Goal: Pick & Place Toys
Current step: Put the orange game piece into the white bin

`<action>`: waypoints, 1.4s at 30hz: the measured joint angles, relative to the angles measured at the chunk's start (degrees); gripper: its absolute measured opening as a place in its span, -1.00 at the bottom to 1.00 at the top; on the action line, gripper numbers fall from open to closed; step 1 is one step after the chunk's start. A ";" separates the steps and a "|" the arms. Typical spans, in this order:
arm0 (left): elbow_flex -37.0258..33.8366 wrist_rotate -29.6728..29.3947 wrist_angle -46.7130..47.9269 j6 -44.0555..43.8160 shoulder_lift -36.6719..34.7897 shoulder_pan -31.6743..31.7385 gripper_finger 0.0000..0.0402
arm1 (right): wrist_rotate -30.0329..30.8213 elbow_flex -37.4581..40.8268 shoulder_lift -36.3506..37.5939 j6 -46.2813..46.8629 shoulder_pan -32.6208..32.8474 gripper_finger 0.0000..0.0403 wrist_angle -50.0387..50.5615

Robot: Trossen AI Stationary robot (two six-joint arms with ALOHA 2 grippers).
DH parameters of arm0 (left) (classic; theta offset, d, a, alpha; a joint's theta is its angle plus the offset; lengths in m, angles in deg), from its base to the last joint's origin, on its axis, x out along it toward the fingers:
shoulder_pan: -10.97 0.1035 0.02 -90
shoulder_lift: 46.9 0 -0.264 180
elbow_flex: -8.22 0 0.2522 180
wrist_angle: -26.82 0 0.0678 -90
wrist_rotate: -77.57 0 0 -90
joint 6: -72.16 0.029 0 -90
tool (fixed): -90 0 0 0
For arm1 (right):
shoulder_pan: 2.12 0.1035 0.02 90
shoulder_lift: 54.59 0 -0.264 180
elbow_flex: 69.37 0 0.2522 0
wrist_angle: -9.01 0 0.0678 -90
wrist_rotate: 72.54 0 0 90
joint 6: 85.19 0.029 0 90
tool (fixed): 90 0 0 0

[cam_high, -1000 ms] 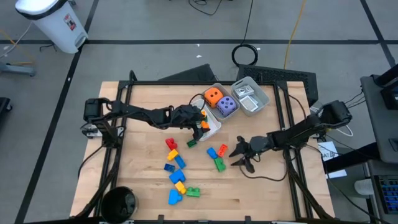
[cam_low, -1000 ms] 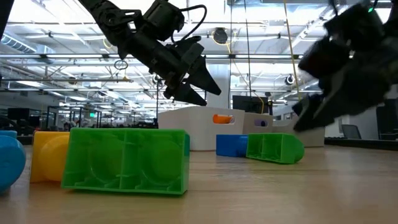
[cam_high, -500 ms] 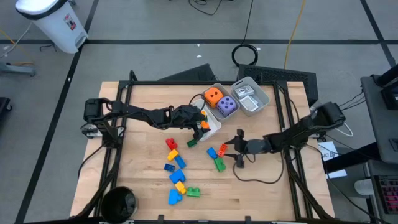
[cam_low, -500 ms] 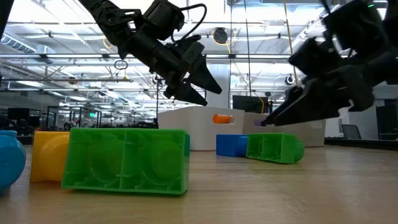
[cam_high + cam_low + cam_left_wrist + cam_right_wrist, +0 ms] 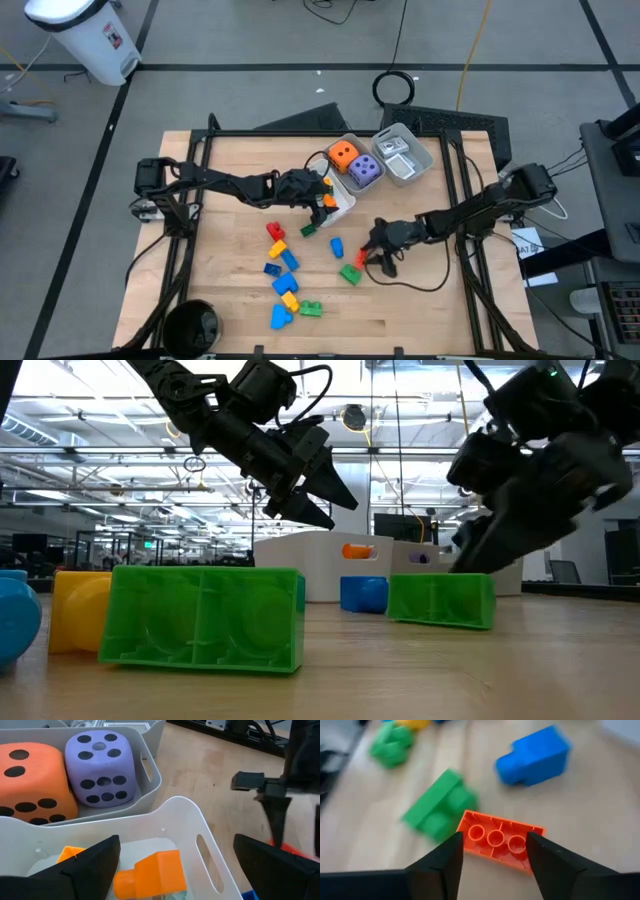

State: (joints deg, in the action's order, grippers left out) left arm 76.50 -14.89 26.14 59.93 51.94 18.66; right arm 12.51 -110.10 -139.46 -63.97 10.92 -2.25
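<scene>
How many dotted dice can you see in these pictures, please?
2: the orange die and the purple die sit side by side in one white tray near the table's far edge. No others show; some could be hidden.

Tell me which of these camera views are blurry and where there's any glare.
Right wrist view: motion-smeared, the green brick and blue brick soft, the orange brick between the right pincer tips sharper. Low view: the near green brick sharp, the right arm against bright ceiling lights dark. Left wrist view: crisp on the purple die. High view: evenly lit, no glare.
</scene>
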 joint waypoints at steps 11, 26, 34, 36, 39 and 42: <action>0.00 0.01 -0.32 -0.01 0.00 -0.68 0.95 | 6.41 2.07 4.84 -14.45 4.72 -0.06 -5.57; 0.00 0.00 -0.34 -0.13 0.00 -0.94 0.95 | 13.47 2.51 1.02 -28.63 8.95 0.19 -1.73; 0.00 -0.02 -0.34 -0.17 0.00 -1.05 0.95 | 20.17 2.40 -3.93 -32.71 7.53 0.14 -7.08; 0.00 -0.01 -0.34 -0.20 0.00 -1.05 0.95 | 20.03 2.46 -5.71 -32.78 6.75 0.15 -9.65; 0.00 -0.02 -0.34 -0.20 0.00 -1.05 0.95 | 19.96 2.40 -8.63 -32.84 5.35 0.17 -14.36; 0.00 -0.02 -0.34 -0.22 0.00 -1.05 0.95 | 19.83 2.41 -11.74 -32.39 4.08 0.19 -19.75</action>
State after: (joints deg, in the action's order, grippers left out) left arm 76.50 -14.91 25.80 59.72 51.94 17.60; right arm 32.34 -107.69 -151.20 -96.36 15.00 -22.00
